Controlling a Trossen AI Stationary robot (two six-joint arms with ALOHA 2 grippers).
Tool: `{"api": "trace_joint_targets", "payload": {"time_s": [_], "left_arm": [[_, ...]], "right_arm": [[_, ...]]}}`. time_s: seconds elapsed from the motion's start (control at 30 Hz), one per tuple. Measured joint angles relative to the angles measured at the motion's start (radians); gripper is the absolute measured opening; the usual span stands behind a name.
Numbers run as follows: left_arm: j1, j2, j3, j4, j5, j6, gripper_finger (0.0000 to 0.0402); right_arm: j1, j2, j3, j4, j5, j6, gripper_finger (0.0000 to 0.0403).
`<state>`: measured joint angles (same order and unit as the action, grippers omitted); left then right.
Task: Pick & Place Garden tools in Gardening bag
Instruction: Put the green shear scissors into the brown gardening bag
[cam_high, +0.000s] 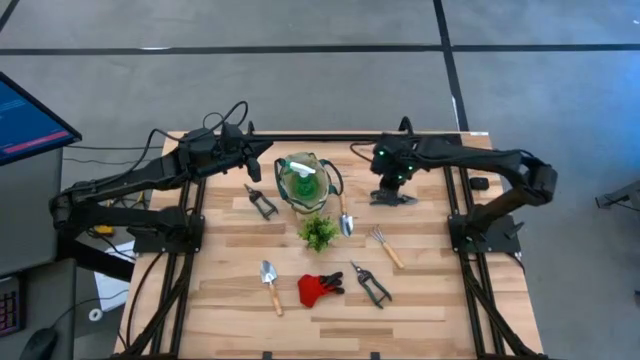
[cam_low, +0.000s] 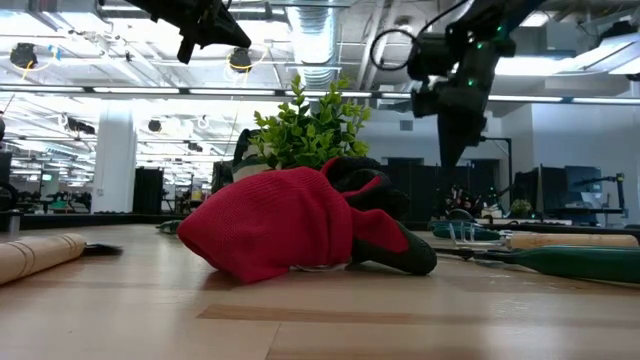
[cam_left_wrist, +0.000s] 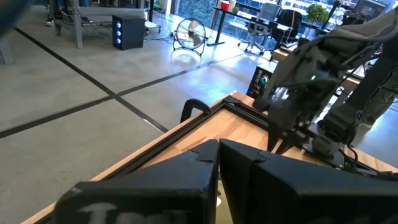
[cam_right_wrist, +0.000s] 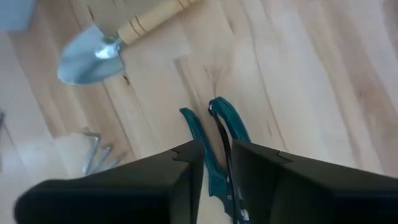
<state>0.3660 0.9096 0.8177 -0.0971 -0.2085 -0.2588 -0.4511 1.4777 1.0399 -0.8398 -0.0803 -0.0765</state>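
Note:
The round gardening bag (cam_high: 305, 180) stands at the table's far middle with the green spray bottle (cam_high: 300, 183) inside it. My right gripper (cam_high: 392, 190) points down right of the bag, above teal-handled shears (cam_right_wrist: 217, 134) lying on the table. Its fingers (cam_right_wrist: 186, 174) stand a narrow gap apart and touch nothing. My left gripper (cam_high: 262, 150) is shut and empty, raised left of the bag. On the table lie black shears (cam_high: 260, 202), two trowels (cam_high: 345, 218) (cam_high: 270, 285), a rake (cam_high: 385, 247), red gloves (cam_high: 320, 288) and another pair of shears (cam_high: 370, 284).
A small leafy plant (cam_high: 318, 232) stands just near of the bag, between the tools. In the right wrist view the trowel's blade (cam_right_wrist: 87, 59) and the rake's tines (cam_right_wrist: 99, 152) lie close to the teal shears. A dark frame (cam_high: 455, 190) runs along the table's sides.

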Motion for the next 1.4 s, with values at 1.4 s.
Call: {"api": "trace_joint_targets", "payload": {"time_s": [1.4], "left_arm": [[0.000,0.000,0.000,-0.001,0.000,0.000,0.0002]], "right_arm": [[-0.016,0.332,0.002,0.022,0.157,-0.055,0.0152]]}}
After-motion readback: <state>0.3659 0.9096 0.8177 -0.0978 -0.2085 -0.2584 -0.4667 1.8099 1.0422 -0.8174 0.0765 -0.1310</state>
